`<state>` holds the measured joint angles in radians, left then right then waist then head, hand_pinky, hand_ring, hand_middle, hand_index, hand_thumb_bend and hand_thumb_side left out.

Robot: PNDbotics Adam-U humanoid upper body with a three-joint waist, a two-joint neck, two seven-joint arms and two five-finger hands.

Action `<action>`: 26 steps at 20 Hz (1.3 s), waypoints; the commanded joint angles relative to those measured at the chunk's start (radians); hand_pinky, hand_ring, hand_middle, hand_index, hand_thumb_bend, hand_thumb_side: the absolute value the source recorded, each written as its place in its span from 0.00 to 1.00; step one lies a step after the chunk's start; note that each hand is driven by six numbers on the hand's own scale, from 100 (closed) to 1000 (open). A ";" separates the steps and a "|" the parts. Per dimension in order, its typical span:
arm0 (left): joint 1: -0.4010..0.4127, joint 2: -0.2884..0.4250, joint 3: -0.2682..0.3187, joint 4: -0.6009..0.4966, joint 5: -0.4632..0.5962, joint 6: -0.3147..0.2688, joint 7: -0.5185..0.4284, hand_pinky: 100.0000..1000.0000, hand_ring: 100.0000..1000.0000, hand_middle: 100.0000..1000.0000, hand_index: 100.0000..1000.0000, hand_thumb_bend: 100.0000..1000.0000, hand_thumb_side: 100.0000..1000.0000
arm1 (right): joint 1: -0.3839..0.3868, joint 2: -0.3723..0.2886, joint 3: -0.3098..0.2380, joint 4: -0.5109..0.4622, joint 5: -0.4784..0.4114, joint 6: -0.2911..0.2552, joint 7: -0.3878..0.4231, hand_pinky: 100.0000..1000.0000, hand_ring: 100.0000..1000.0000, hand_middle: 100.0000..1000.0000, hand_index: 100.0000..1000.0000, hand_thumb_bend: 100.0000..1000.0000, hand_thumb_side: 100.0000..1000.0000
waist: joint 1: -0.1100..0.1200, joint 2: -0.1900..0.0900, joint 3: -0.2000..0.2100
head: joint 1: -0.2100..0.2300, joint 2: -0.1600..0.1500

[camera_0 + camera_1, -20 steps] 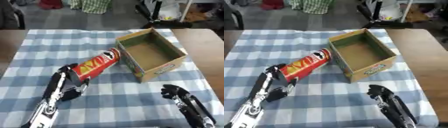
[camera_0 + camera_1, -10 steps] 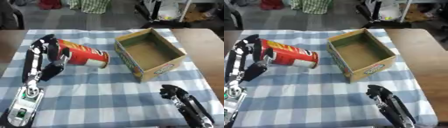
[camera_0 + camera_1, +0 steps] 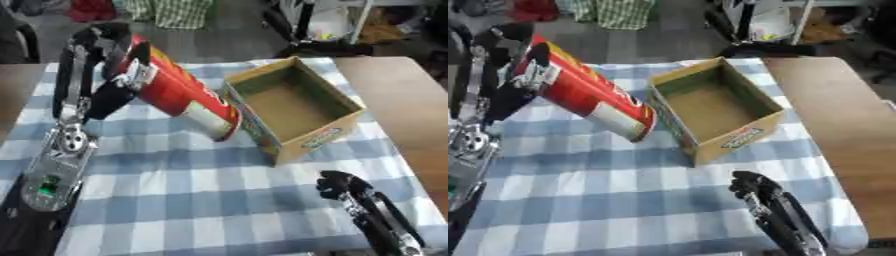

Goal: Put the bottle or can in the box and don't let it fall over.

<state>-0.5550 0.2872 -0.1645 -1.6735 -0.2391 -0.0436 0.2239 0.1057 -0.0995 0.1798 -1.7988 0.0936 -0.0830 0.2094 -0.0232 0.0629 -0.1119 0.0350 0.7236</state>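
Left eye view: left robot hand (image 3: 105,47) clasped tilted red can (image 3: 184,95) beside box (image 3: 297,107); right robot hand (image 3: 346,187) idle, fingers relaxed.

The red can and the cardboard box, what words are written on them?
Red cylindrical can, held in the left hand: it has a yellow and white print, too blurred to read.
Open cardboard box: there is a green and red label on its front side, too blurred to read.
No other writing shows.
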 commanded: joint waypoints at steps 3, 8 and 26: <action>-0.164 -0.038 -0.026 0.094 0.075 -0.022 0.002 0.46 0.37 0.34 0.57 0.00 0.50 | -0.007 0.009 0.013 -0.008 0.009 -0.003 0.014 0.76 0.83 0.57 0.78 0.00 0.67 | -0.019 -0.010 -0.023 | 0.000 -0.028; -0.307 -0.108 -0.048 0.284 0.052 -0.041 0.051 0.49 0.39 0.36 0.59 0.00 0.45 | -0.010 0.018 0.028 -0.002 0.015 -0.006 0.029 0.76 0.83 0.57 0.78 0.00 0.68 | -0.024 0.001 -0.055 | 0.010 -0.036; -0.366 -0.126 -0.031 0.587 -0.399 0.042 -0.070 0.95 0.86 0.85 0.96 0.62 0.96 | -0.006 0.024 0.031 -0.006 0.017 -0.011 0.036 0.77 0.83 0.57 0.78 0.00 0.67 | -0.037 0.004 -0.081 | 0.001 -0.051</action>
<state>-0.9028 0.1375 -0.2114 -1.0475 -0.6745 -0.0038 0.1542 0.1056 -0.0737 0.2159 -1.7907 0.1094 -0.0922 0.2491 -0.0482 0.0645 -0.1918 0.0405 0.6837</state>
